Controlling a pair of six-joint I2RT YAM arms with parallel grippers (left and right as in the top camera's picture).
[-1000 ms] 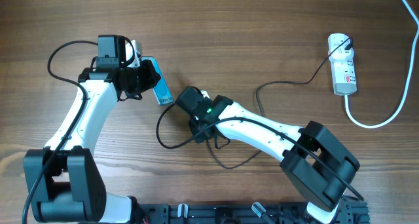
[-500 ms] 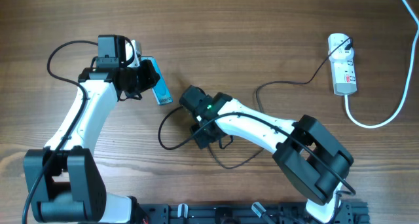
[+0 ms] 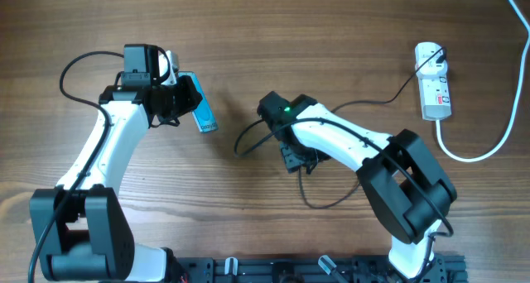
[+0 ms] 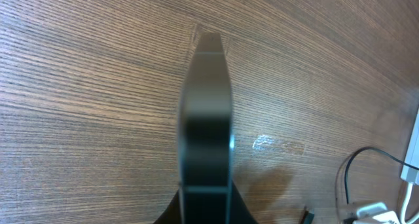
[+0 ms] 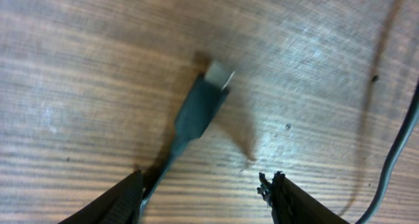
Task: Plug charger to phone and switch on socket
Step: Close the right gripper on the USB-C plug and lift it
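My left gripper (image 3: 189, 97) is shut on the phone (image 3: 204, 116), whose turquoise screen shows at the left of the table. In the left wrist view the phone (image 4: 206, 112) stands edge-on between the jaws. The charger's small plug tip (image 5: 204, 105) lies flat on the wood, just ahead of my open right gripper (image 5: 206, 198). Its thin black cable runs past the left finger (image 5: 121, 203), and nothing is held between the fingers. In the overhead view the right gripper (image 3: 267, 109) hovers right of the phone, apart from it. The charger cable (image 3: 364, 103) leads to the white socket (image 3: 434, 83) at the far right.
A thick white cord (image 3: 476, 155) curves from the socket's near end up to the right edge. Slack black cable lies on the wood below the right arm (image 3: 240, 142).
My right gripper has drawn back to the right, away from the phone, with its jaws standing wider. The cable loop shifted right with it. The left arm and phone have not moved.
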